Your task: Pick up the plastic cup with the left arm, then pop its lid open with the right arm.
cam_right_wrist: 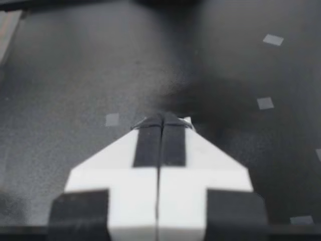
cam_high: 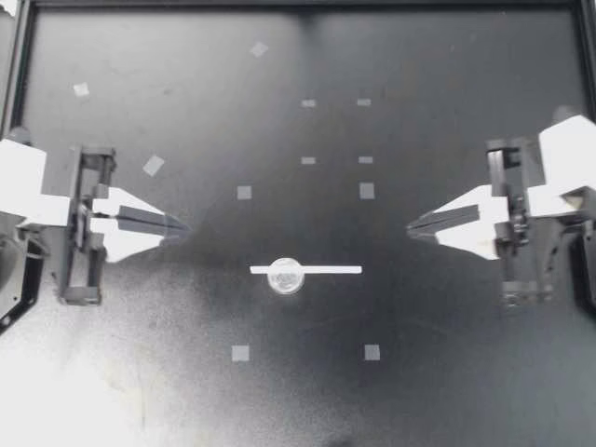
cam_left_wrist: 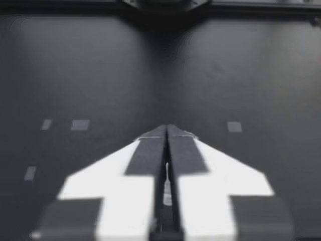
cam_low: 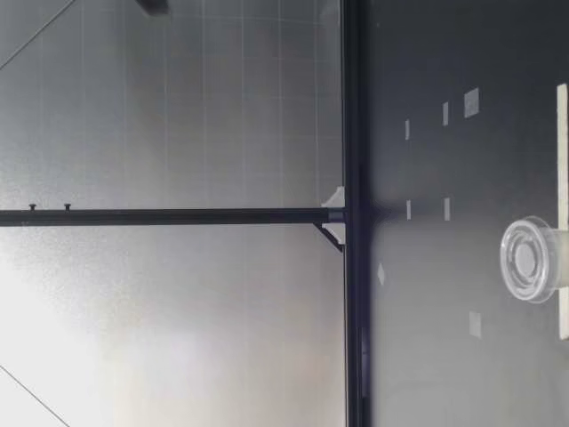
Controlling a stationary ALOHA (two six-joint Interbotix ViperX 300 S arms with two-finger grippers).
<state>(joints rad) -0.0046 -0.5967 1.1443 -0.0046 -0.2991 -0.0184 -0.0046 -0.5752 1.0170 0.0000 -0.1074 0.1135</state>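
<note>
A small clear round cup (cam_high: 286, 276) stands on a white strip (cam_high: 326, 270) in the middle of the black table (cam_high: 419, 391). In the low view the clear cup (cam_low: 529, 259) sits against the strip (cam_low: 562, 133), and the tip of my right gripper shows at the top edge. My left gripper (cam_high: 182, 225) hovers to the left of the cup, pointing toward the middle, fingers together on nothing. My right gripper (cam_high: 410, 225) faces it from the right, also shut and empty. Along the left wrist view my left gripper (cam_left_wrist: 167, 128) has its tips touching over bare table. The right wrist view shows my right gripper (cam_right_wrist: 162, 118) closed the same way.
Small grey tape squares (cam_high: 244, 193) dot the table, several around the middle and some at the far left. A black frame (cam_high: 298, 6) runs along the table's far edge, and the rail (cam_low: 352, 133) shows in the low view.
</note>
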